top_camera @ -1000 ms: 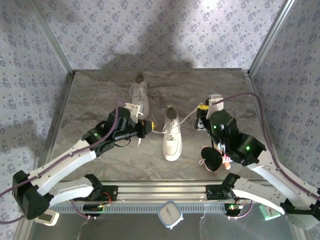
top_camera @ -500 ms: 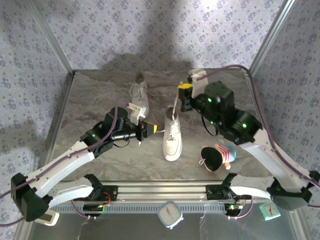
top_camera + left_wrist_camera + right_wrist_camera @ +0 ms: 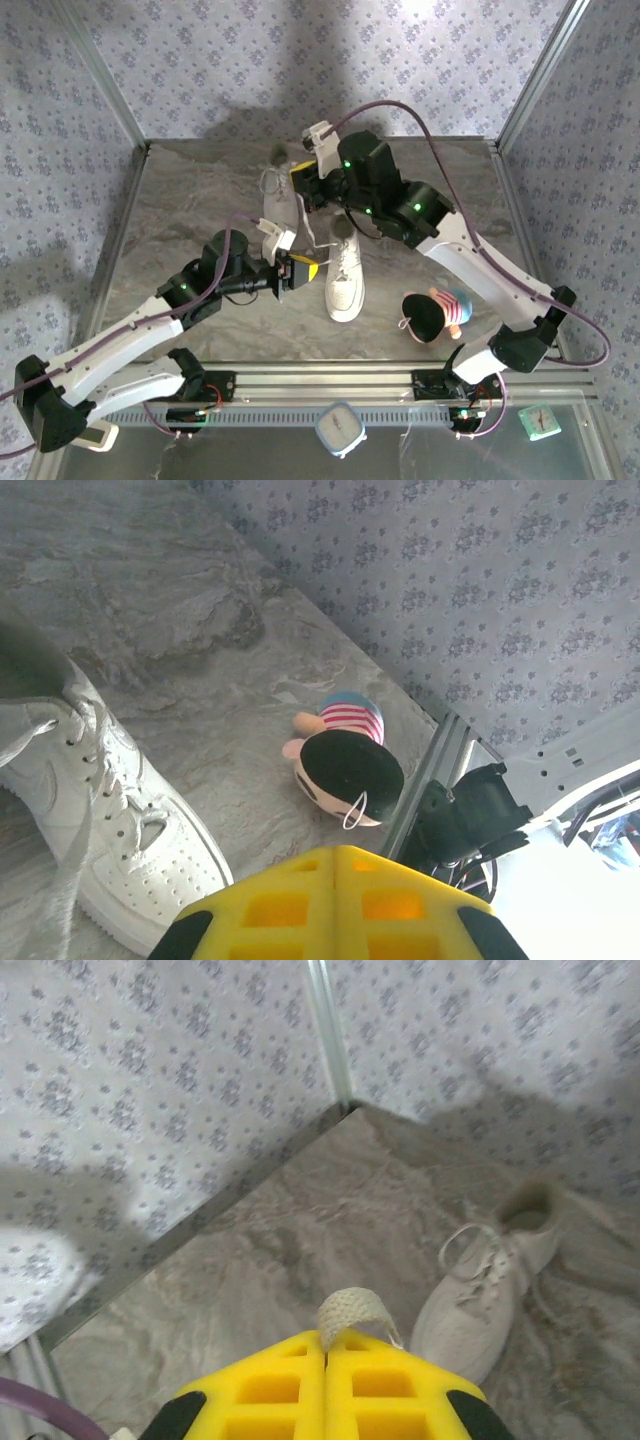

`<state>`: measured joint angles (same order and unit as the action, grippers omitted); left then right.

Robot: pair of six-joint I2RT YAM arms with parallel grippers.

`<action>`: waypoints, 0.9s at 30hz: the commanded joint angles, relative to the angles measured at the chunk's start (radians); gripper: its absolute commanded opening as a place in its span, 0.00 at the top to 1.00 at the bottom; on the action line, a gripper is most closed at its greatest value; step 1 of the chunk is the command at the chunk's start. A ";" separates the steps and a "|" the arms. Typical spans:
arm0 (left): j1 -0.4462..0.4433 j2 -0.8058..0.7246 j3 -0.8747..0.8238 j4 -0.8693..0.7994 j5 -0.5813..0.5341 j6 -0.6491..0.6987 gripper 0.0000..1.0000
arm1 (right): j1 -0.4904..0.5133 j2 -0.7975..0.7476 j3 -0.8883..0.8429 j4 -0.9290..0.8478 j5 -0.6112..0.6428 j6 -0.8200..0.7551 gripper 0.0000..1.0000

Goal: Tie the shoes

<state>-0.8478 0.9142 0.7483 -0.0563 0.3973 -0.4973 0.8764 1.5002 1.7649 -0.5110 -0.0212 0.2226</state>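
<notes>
1. The marble table [image 3: 180,200] carried both shoes. The far shoe [image 3: 281,196] lay toward the back and the near shoe [image 3: 345,278] mid-table, toe toward the arms.
2. Only the far shoe showed a finished bow. I judged the tying well along, with the near shoe still being tied and the far shoe's laces tied in a bow.
3. The plush toy [image 3: 432,312] sat right of the near shoe. The left wrist view gave its striped body and the shoe's eyelets, detail too small from above.
4. The left gripper [image 3: 306,270] hung just beside the near shoe, jaws together. Whether they pinched a lace could not be told.
5. The right gripper [image 3: 302,182] hung over the far shoe. The right wrist view showed its jaws clamped on a lace end [image 3: 350,1312].
</notes>
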 commanded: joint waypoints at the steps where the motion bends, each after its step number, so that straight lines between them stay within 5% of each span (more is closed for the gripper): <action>1: -0.014 -0.028 -0.022 0.117 0.010 0.009 1.00 | 0.007 -0.007 -0.018 -0.044 -0.049 0.061 1.00; 8: -0.017 -0.085 -0.088 0.210 -0.121 -0.014 1.00 | 0.007 -0.182 -0.268 -0.032 0.038 0.119 1.00; 17: -0.012 -0.060 -0.074 0.274 -0.177 -0.015 1.00 | 0.014 -0.349 -0.499 -0.031 -0.035 0.149 1.00; 27: 0.014 0.059 0.096 0.046 -0.055 0.069 1.00 | 0.032 -0.429 -0.669 0.020 -0.087 0.038 1.00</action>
<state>-0.8433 0.9646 0.7677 0.0719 0.2848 -0.4850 0.8997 1.1126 1.1343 -0.5224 -0.0757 0.3225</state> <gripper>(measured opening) 0.047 0.053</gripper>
